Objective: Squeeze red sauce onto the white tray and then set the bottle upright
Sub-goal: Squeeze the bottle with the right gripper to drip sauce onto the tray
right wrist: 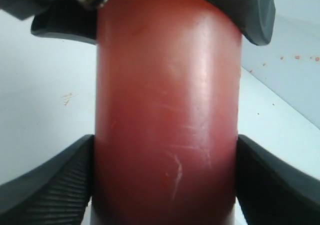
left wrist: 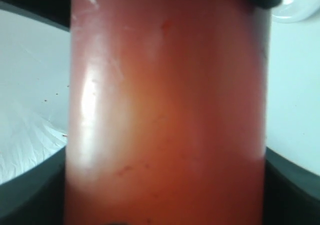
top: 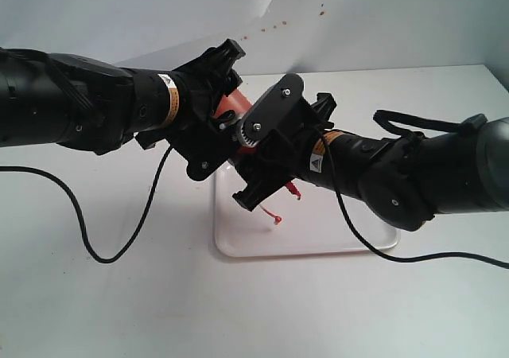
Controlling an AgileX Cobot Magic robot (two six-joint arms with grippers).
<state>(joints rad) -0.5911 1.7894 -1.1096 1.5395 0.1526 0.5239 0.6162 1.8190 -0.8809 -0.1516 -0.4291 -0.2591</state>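
Left gripper [top: 216, 118]: closed on the bottle [top: 236, 103], base end.
Right gripper [top: 266, 147]: closed on it, nozzle end.
Bottle axis: tilted; base at 11 o'clock, nozzle judged at 5, hidden.
White tray [top: 342, 243]: beneath; red sauce [top: 277, 219] is deposited at 6 o'clock.
Uprighting: nozzle must be swung up.

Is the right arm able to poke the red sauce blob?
Probably not: the right gripper is clamped on the translucent red plastic squeeze bottle, leaving nothing free for the glossy red sauce blob on the flat white tray.
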